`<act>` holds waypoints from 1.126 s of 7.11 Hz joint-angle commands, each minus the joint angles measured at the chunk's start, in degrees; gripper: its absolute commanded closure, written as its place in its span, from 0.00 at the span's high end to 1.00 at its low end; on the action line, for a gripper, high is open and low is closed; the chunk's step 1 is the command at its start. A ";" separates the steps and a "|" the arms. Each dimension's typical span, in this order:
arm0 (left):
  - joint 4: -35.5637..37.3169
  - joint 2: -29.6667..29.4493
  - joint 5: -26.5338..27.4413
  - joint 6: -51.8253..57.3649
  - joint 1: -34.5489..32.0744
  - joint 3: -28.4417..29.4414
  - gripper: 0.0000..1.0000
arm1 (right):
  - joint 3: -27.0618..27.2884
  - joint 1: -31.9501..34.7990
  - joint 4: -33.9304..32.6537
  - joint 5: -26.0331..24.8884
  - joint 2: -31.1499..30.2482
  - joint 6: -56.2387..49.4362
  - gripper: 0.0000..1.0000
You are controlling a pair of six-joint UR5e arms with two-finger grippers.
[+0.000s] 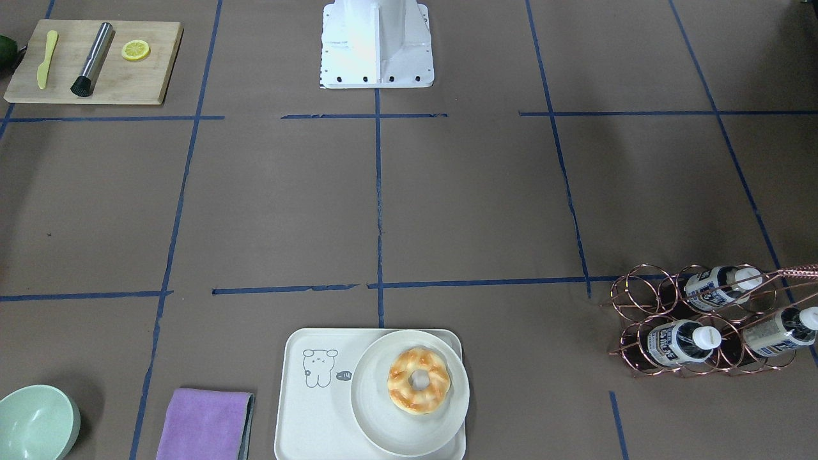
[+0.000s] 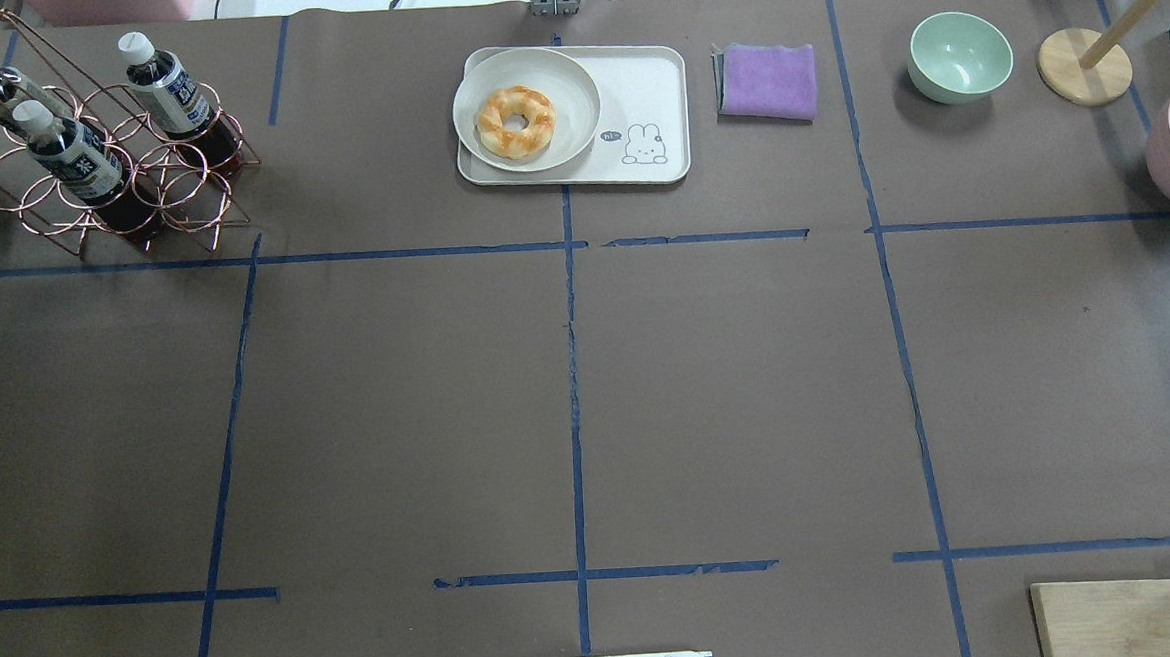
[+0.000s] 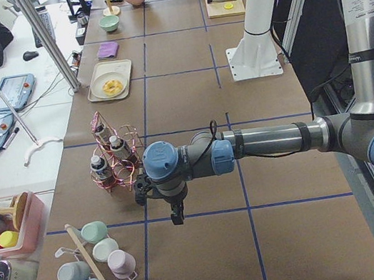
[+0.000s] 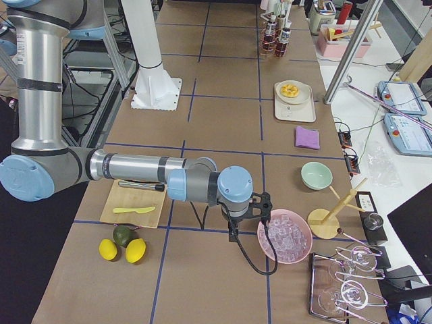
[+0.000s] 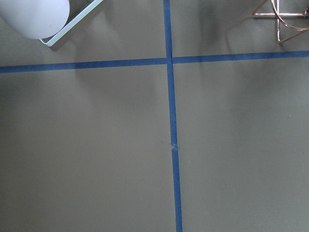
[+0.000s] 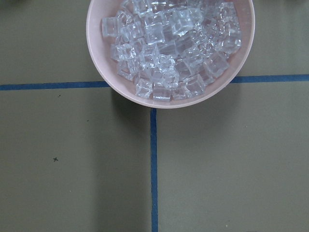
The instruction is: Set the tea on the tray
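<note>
Three tea bottles (image 2: 167, 90) with dark drink and white caps stand in a copper wire rack (image 2: 127, 192) at the table's far left corner; they also show in the front view (image 1: 677, 342). The cream tray (image 2: 648, 95) with a line-drawn cartoon animal lies at the far middle. A round plate (image 2: 572, 79) with a doughnut (image 2: 515, 122) covers its left half. My left gripper (image 3: 177, 218) hangs over bare table near the rack. My right gripper (image 4: 233, 236) hangs beside a pink bowl. Both show only in side views, but they are wide open.
A purple cloth (image 2: 767, 81), a green bowl (image 2: 959, 57) and a wooden stand (image 2: 1084, 64) lie right of the tray. The pink bowl of ice (image 6: 170, 48) is at the right edge. A wooden board (image 1: 96, 61) holds a knife, a muddler and a lemon slice.
</note>
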 commanded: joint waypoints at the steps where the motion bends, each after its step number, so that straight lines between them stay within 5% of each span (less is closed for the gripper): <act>1: 0.00 0.00 0.00 0.07 0.00 0.00 1.00 | -0.08 0.00 0.00 0.00 0.00 0.09 1.00; 8: -2.99 -0.09 -0.18 -0.46 0.00 -0.35 1.00 | 0.09 0.00 0.00 0.09 0.27 0.00 1.00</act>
